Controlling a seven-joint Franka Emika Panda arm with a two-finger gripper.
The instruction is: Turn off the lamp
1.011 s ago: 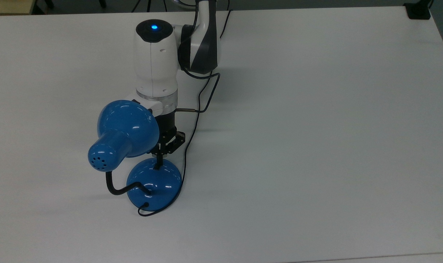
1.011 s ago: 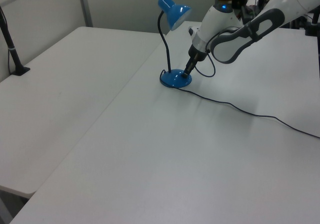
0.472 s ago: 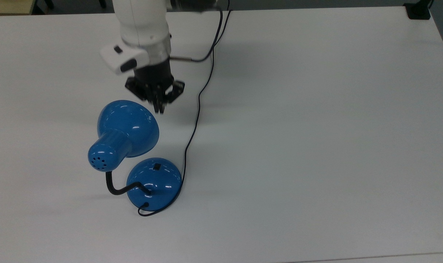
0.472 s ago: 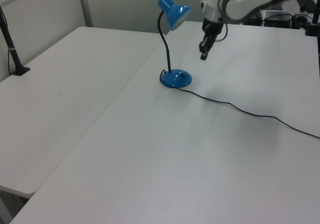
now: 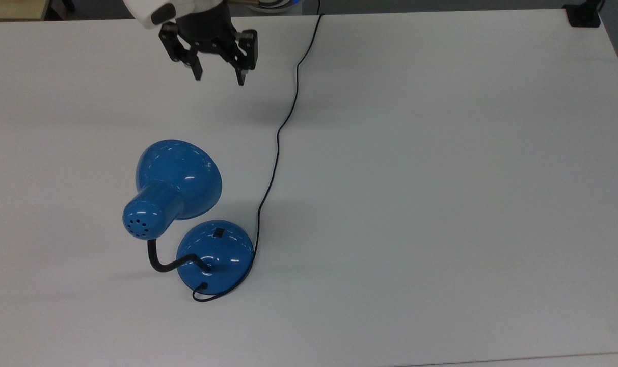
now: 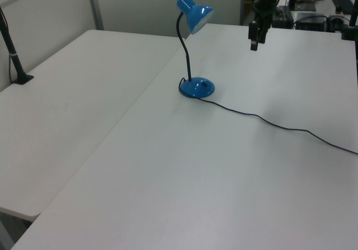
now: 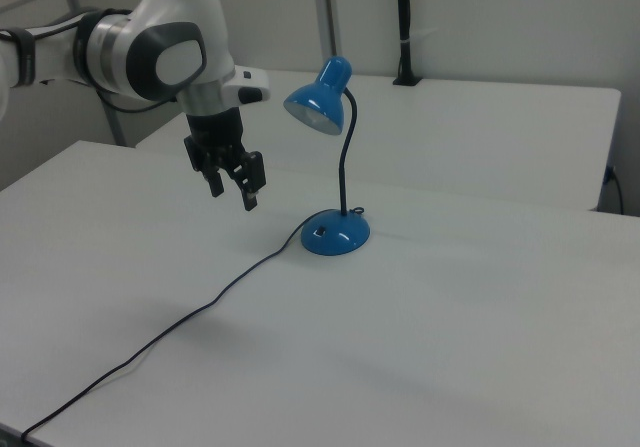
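The white counter (image 5: 441, 178) carries the lamp (image 5: 179, 204), which stands toward the top view's lower left, its bell-shaped shade (image 5: 179, 173) leaning over the domed blue base (image 5: 214, 257). In the right view the shade's mouth shows no glow on the counter below, so the lamp looks off, though I cannot be sure. The thin cord (image 5: 278, 137) runs from the base up the top view toward the counter's far edge.

A second ago the gripper (image 5: 218, 79) was pressed down at the small black switch (image 5: 218, 233) on the base; half a second ago it was lifted and pinched shut just beyond the shade. Now it hangs well apart from the lamp near the top view's upper edge, fingers (image 5: 197, 71) spread wide and empty. That retreat suggests the press is done and the task is essentially finished.
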